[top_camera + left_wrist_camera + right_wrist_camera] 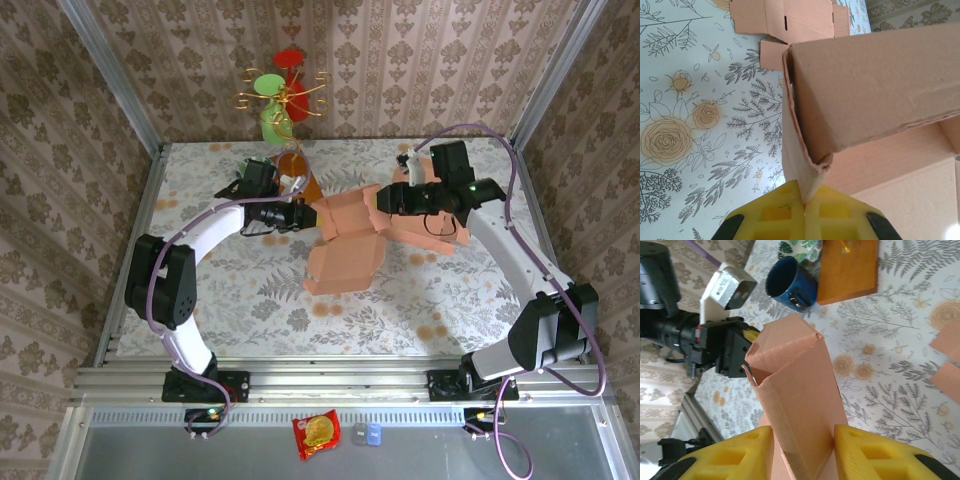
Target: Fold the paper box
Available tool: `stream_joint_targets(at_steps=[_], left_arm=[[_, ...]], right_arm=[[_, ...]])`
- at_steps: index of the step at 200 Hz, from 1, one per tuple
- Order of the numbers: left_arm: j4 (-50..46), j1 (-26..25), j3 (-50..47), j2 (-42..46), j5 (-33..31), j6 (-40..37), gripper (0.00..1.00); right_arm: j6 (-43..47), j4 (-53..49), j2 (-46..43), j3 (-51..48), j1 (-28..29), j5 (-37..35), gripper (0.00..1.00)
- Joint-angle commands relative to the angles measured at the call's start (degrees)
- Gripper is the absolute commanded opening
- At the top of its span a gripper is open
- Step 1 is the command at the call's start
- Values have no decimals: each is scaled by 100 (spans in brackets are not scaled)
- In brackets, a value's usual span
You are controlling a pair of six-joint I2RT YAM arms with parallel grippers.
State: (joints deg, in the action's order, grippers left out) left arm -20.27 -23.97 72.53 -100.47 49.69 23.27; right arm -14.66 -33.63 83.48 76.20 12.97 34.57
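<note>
The paper box (345, 240) sat in the middle of the flowered surface (250, 300) between my two arms. It was a salmon-coloured corrugated card blank, half raised: one hollow wall was already rolled over, while the broad panel and small tabs lay flat toward the near side. My left fingers (780, 222) were pressed together on the thin raw edge at that wall's end. My right fingers (865, 452) straddled the same folded wall further along, still part open, not yet pinching it. I took the card to be light and stiff along its flutes, matt rather than slippery, but easy to crush or crease in the wrong place. The sound holds were the doubled walls near the scored folds, not the single flaps, which would bend. A blue mug (790, 282) stood just beyond.
</note>
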Motion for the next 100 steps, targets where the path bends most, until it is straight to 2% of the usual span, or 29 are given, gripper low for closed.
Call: stream_joint_targets(at_steps=[1, 50, 100], left_arm=[[-31, -12, 207, -10, 97, -104, 0], [-55, -38, 235, -8, 67, -95, 0], [-65, -73, 231, -24, 24, -87, 0]], right_arm=[[180, -242, 31, 201, 114, -450, 37], [243, -353, 61, 262, 386, -1011, 37], [255, -583, 223, 438, 742, -1956, 37]])
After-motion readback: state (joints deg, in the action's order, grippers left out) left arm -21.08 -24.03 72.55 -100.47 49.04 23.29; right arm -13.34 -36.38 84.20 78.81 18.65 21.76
